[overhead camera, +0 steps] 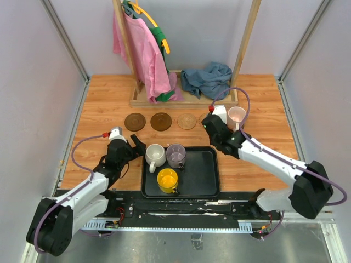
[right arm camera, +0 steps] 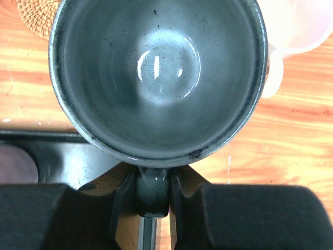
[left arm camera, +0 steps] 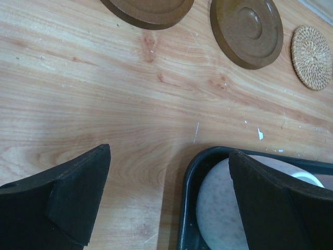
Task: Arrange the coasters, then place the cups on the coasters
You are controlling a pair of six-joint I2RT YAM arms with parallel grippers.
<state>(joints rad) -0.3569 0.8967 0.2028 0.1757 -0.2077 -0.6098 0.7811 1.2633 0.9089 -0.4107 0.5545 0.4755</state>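
Note:
In the right wrist view my right gripper (right arm camera: 154, 182) is shut on the handle of the grey cup (right arm camera: 156, 78), which hangs upright over the tray's far right corner. A woven tan coaster (right arm camera: 36, 18) lies just beyond it to the left. The pink cup (overhead camera: 237, 115) stands on the table to the right. Two dark brown coasters (overhead camera: 135, 121) (overhead camera: 160, 121) and a tan coaster (overhead camera: 187, 121) lie in a row. The cream cup (overhead camera: 155, 155), purple cup (overhead camera: 176, 155) and yellow cup (overhead camera: 167, 179) stand in the black tray (overhead camera: 205, 172). My left gripper (overhead camera: 137, 148) is open beside the cream cup, straddling the tray's left rim (left arm camera: 190, 198).
A wooden rack (overhead camera: 184, 98) with pink and green garments and a blue-grey cloth (overhead camera: 207, 79) stands at the back. Grey walls close in both sides.

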